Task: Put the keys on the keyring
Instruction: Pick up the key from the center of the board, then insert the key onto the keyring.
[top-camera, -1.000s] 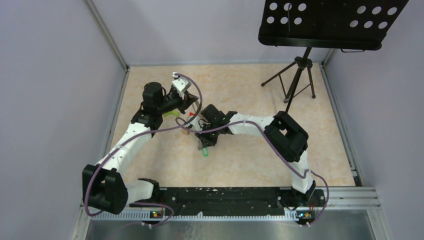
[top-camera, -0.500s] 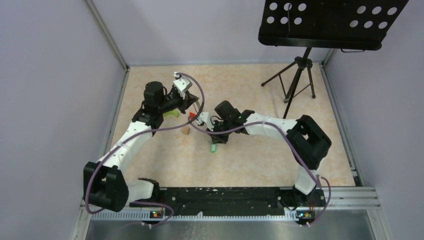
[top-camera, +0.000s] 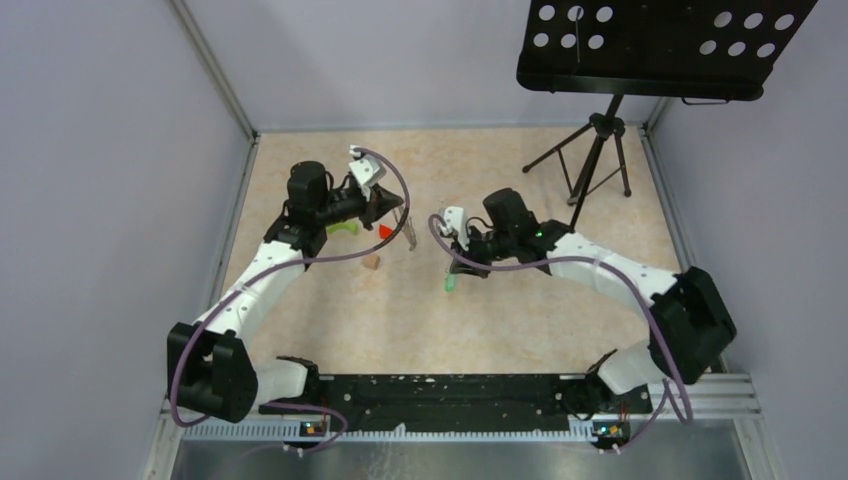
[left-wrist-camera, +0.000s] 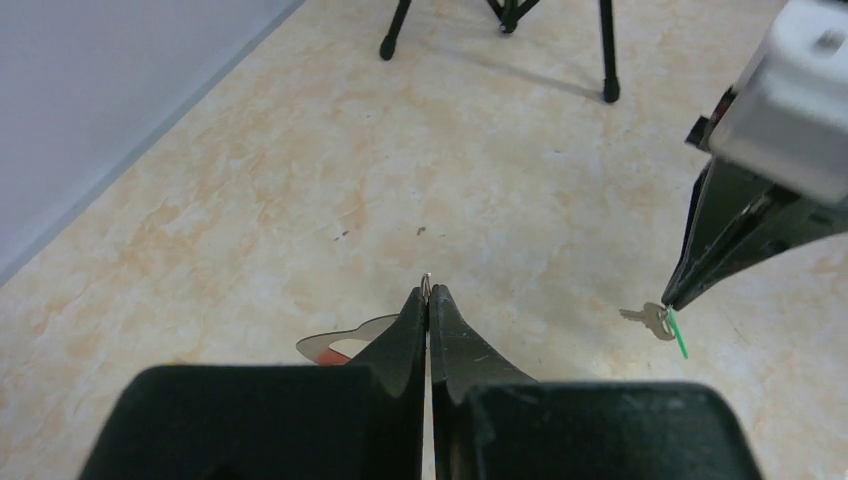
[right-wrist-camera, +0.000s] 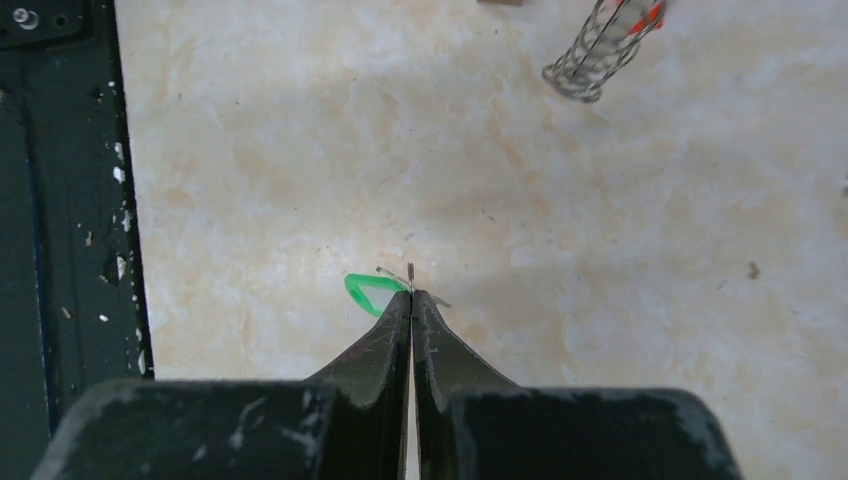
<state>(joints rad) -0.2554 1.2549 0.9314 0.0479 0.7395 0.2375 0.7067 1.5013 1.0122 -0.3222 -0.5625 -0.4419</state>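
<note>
Two tools sit well apart now: right tool (right-wrist-camera: 411, 295) has swung right, pinched tight on small silver key with green plastic tag (left-wrist-camera: 655, 321). Left tool (left-wrist-camera: 428, 292) clamps what looks like thin silver wire keyring (top-camera: 408, 232). Key unthreaded, probably needs re-approach.

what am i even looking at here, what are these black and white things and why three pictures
They are robots: a left arm and a right arm, bolted to a table edge. The wide picture looks down from above; the other two come from a camera on each wrist. The left pincer is shut on a thin metal bit, probably the keyring. The right pincer is shut on a key with a green tag. A tan lump lies on the table; a black stand is behind.
</note>
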